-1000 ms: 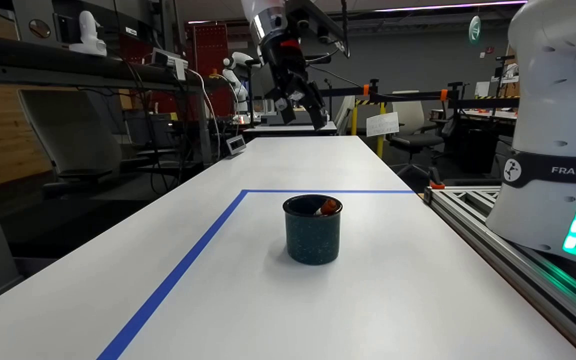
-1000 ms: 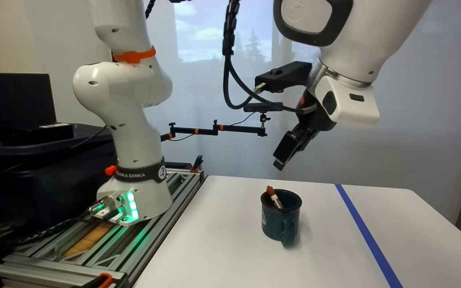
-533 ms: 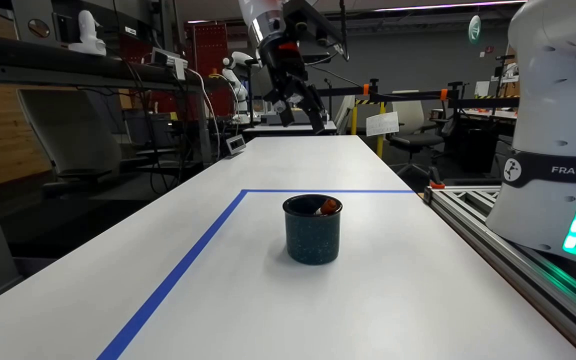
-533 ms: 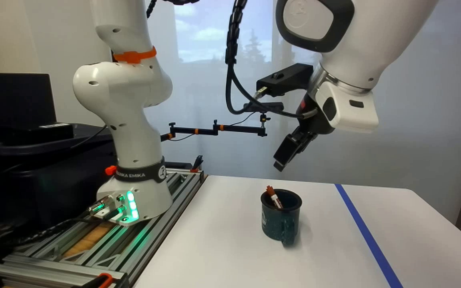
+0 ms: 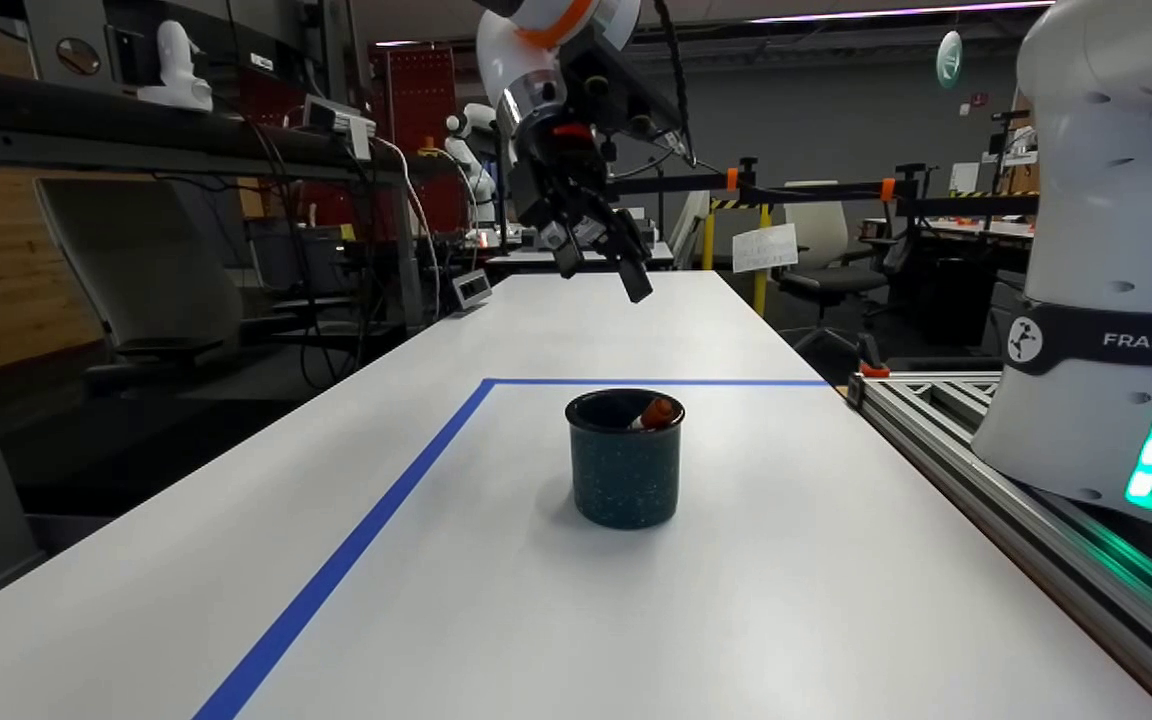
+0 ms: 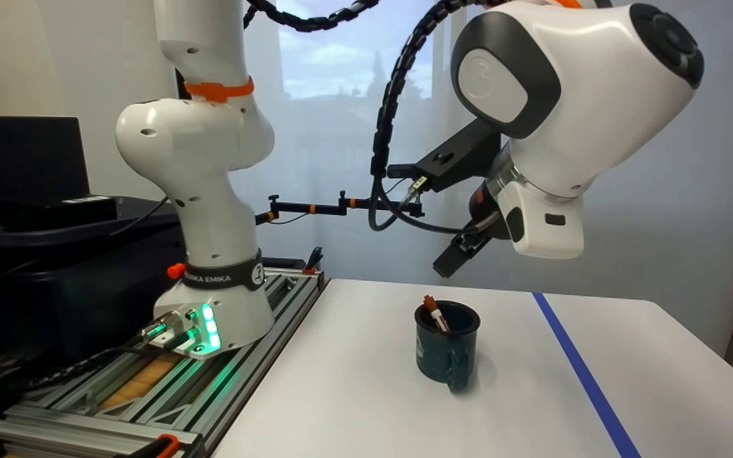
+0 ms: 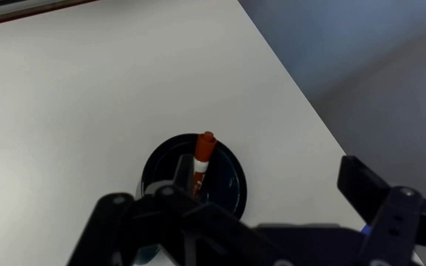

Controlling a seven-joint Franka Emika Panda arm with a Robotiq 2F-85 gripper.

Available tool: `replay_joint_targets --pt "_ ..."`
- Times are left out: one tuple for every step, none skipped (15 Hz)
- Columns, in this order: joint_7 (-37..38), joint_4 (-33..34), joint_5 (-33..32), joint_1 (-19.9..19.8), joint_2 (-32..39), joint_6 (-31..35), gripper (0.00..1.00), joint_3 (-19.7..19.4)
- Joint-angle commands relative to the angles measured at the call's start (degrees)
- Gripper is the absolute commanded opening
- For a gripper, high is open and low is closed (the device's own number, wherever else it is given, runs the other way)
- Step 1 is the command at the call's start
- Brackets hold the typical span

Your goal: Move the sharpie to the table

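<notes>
The sharpie [image 6: 436, 313] is a marker with an orange-red cap and a white band. It leans inside the dark teal cup [image 6: 446, 356], its capped end up at the rim; its lower end is hidden. The cap also shows in an exterior view [image 5: 656, 413] and in the wrist view [image 7: 205, 147]. The cup stands upright on the white table [image 5: 786, 600]. My gripper [image 5: 602, 276] is open and empty, tilted, above the table and apart from the cup. In the wrist view, the gripper [image 7: 267, 164] has its left finger overlapping the sharpie and the cup, its right finger off to the side.
Blue tape lines [image 5: 376, 530] run along and across the table. The robot base [image 6: 220, 318] stands on a grey metal rail [image 6: 239, 388] beside the table. The cup's handle [image 6: 460, 369] sticks out on one side. A small grey device [image 5: 472, 290] sits at the table's far edge.
My gripper has moved down, and the hand has tilted further, with the wrist lower. The fingers stay open. The cup and the sharpie have not moved.
</notes>
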Motion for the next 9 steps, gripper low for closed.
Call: replay_joint_targets --pt "-1.14 1.94 2.01 -0.88 3.7 -1.41 1.0 0.41" --pt "-0.95 2.06 1.83 -0.85 4.48 -1.23 1.0 0.52" --pt "-0.4 2.03 1.36 -0.72 5.06 -0.77 1.0 0.63" --pt "-0.29 1.88 1.12 -0.57 5.68 0.17 1.0 0.78" --pt "-0.42 1.82 1.52 -0.58 6.21 0.2 1.0 0.96" --pt "-0.4 1.66 1.42 -0.4 6.74 1.16 1.0 1.18" --pt "-0.13 1.51 1.04 -0.2 7.12 2.17 1.0 1.4" --pt "0.02 1.34 0.84 -0.04 7.47 3.29 1.0 1.67" --pt "0.08 1.28 0.6 0.04 7.87 4.07 1.0 1.93"
